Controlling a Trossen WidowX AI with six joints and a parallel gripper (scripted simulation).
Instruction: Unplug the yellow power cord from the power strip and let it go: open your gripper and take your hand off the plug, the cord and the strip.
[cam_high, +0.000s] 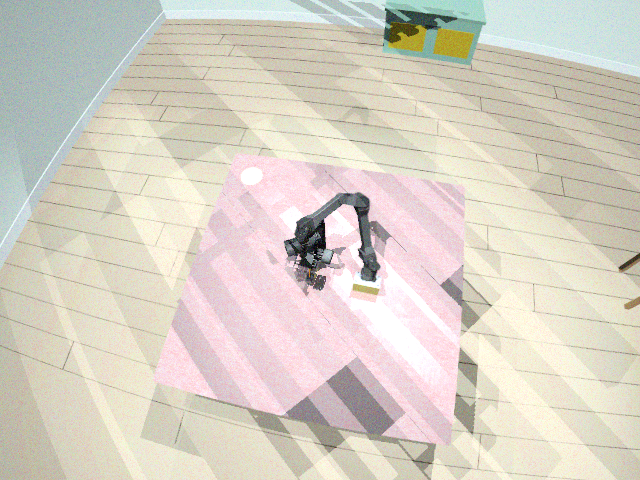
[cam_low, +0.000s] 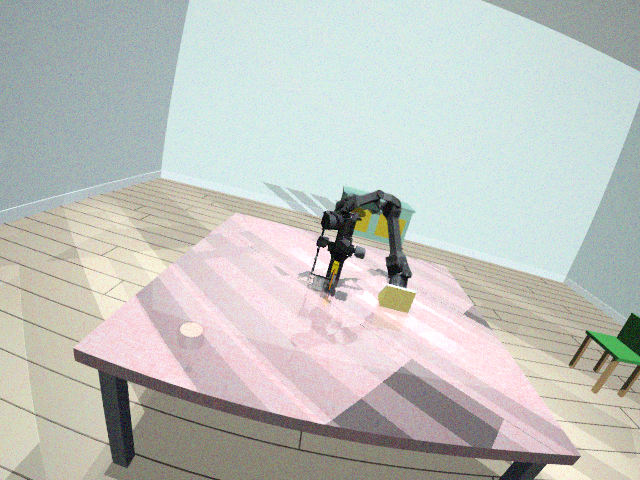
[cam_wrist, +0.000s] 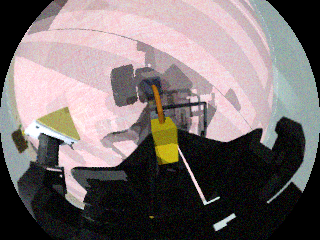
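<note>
A dark six-joint arm bends over a pink table, its gripper pointing down and clamped narrowly on the yellow plug near the middle of the tabletop. In the wrist view the boxy yellow plug sits at frame centre with its long axis running up and down the picture, and an orange cord leaves its upper end and curves toward a dark grey block just above and left of centre, which appears to be the power strip. Whether the plug's prongs are seated in the strip cannot be made out. From the exterior view the plug shows as a short yellow upright bar under the wrist, slightly tilted, close above the table surface.

The grip point lies well in from every table edge; broad open tabletop spreads toward the lower part of the exterior frame. An olive-yellow box rests at the foot of the arm, just right of the gripper. A small pale disc lies far off near the table's left corner.

The tabletop is glossy pink, crossed by grey bands of shadow, on dark square legs. Pale wooden planks cover the floor. A teal cabinet with yellow door panels stands against the far wall, and a green chair shows at the right edge.
</note>
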